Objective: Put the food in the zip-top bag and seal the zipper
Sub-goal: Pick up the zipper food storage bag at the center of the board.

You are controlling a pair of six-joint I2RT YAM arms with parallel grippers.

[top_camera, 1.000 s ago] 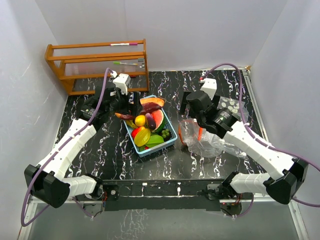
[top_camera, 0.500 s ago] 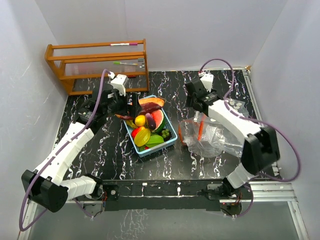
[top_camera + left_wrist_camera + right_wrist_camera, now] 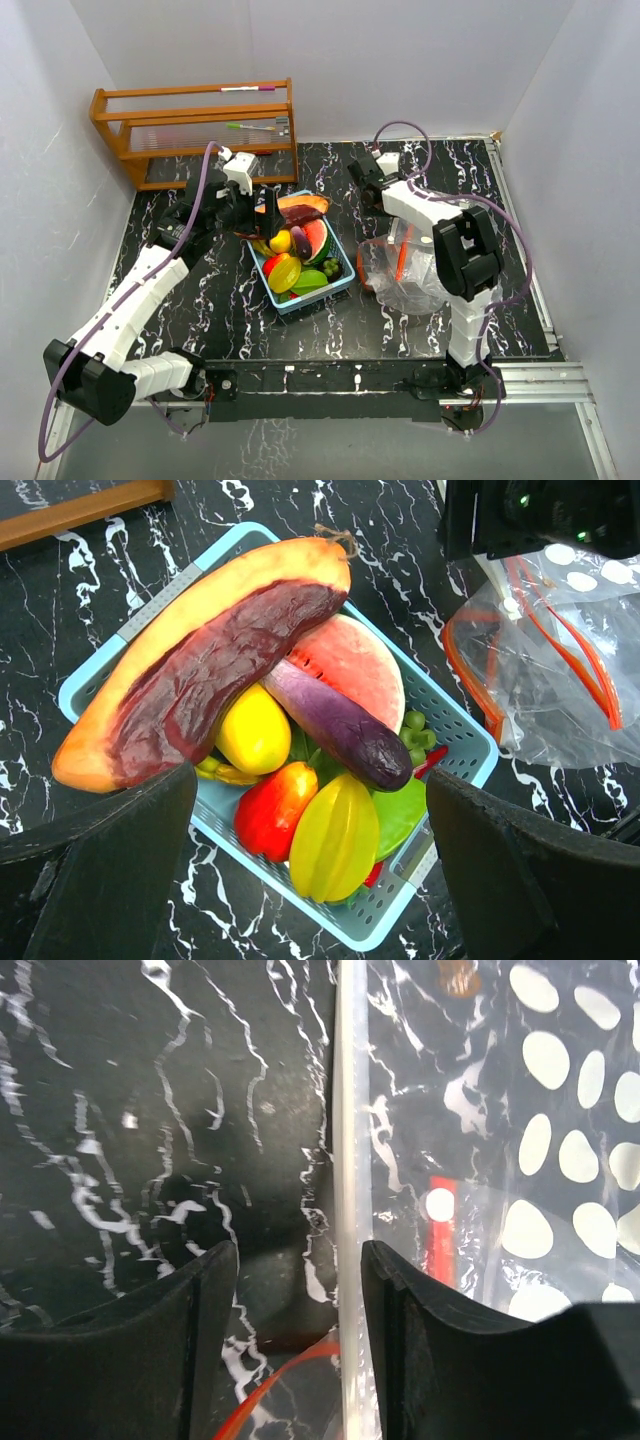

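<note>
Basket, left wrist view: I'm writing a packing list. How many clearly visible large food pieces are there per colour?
Orange-maroon slice: 1
Pink watermelon: 1
Purple aubergine: 1
Yellow: 2, mango, starfruit
Red piece: 1
Total: 6; smaller half-hidden bits, green, yellow and red, not counted.

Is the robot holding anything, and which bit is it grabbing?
Nothing yet. The left gripper is wide open above the food. The right gripper has a finger each side of the pale edge of the zip-top bag, not pinching it.
</note>
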